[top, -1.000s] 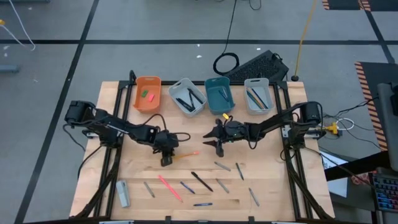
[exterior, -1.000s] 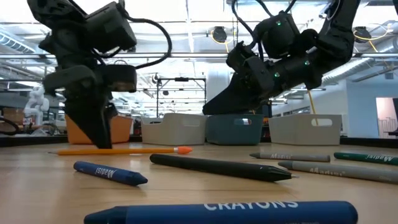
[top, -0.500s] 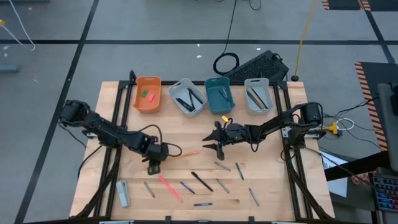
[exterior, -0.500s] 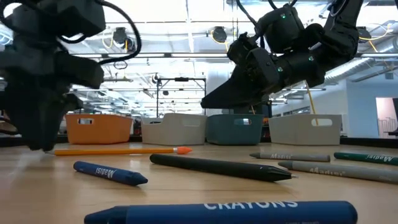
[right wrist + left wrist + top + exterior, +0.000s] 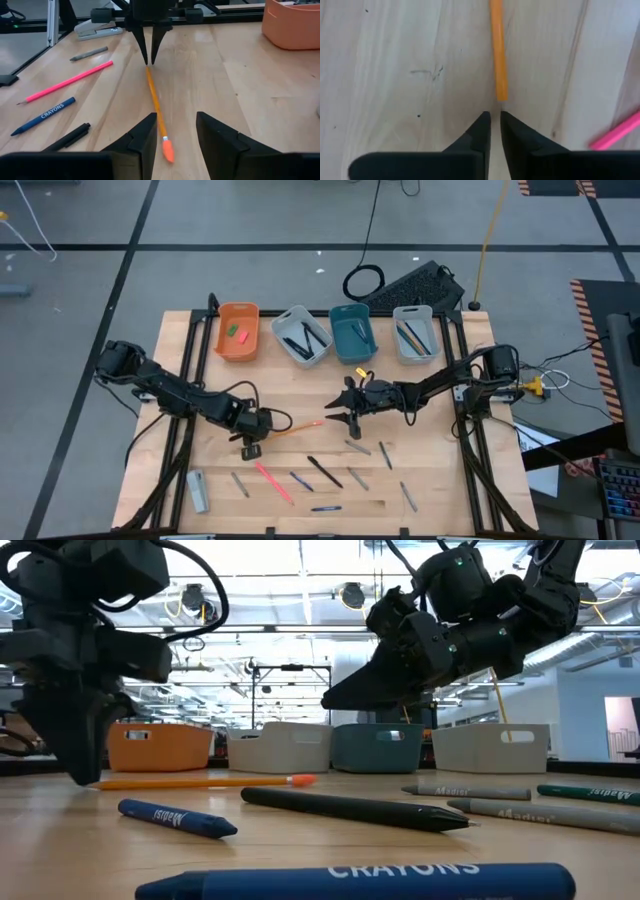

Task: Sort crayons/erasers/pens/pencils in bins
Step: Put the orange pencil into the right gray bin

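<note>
An orange pencil [image 5: 296, 427] with a pink-orange eraser tip lies flat on the wooden table between my two grippers. My left gripper [image 5: 252, 448] points down, slightly open, with its tips [image 5: 493, 114] right at the pencil's plain end [image 5: 501, 95]. My right gripper [image 5: 338, 420] hangs open above the table, and in its wrist view the eraser tip [image 5: 167, 150] lies between its fingers. Along the far edge stand the bins: the orange one [image 5: 238, 345] with a green and a pink eraser, a grey-white one [image 5: 302, 352], the teal one [image 5: 352, 350] and another grey-white one [image 5: 413, 350]. My left gripper's slightly parted fingertips [image 5: 148, 61] come from above, pointing down, and stand at the pencil's plain end [image 5: 148, 70]. Whether they touch it I cannot tell. The pencil lies flat on the table.
Near the front edge lie a pink pencil [image 5: 272, 480], a black pen [image 5: 323, 470], blue crayons [image 5: 175, 818] and several grey sticks [image 5: 358, 448]. A grey stapler-like thing [image 5: 197, 490] lies at the front left. A keyboard [image 5: 415, 285] and a cable sit beyond the table.
My left gripper has gone from over the pencil's shaft toward the table's left and near edges, ending at the pencil's plain end.
</note>
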Available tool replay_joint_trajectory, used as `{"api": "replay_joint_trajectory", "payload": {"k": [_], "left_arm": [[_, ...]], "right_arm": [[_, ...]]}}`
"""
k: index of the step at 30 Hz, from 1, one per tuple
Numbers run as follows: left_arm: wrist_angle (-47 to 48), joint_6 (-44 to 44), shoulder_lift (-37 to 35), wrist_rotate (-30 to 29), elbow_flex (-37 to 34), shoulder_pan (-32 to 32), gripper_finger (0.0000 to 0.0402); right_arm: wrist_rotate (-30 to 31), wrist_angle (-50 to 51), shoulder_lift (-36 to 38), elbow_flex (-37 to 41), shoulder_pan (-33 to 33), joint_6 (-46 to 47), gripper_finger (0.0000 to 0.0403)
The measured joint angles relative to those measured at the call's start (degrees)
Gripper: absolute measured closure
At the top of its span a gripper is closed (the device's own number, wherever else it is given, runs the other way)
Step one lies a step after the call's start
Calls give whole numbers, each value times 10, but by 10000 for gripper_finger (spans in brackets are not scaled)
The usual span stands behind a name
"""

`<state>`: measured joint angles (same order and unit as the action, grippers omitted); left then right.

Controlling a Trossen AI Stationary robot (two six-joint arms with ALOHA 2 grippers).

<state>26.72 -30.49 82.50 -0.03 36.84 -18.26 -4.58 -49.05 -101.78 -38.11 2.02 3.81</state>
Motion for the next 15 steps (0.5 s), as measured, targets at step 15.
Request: {"api": "replay_joint_trajectory", "payload": {"k": [15], "left_arm": [[10,5,-9,14,13,0,366]], "right_arm": [[0,0,0,0,0,-1,273]]}}
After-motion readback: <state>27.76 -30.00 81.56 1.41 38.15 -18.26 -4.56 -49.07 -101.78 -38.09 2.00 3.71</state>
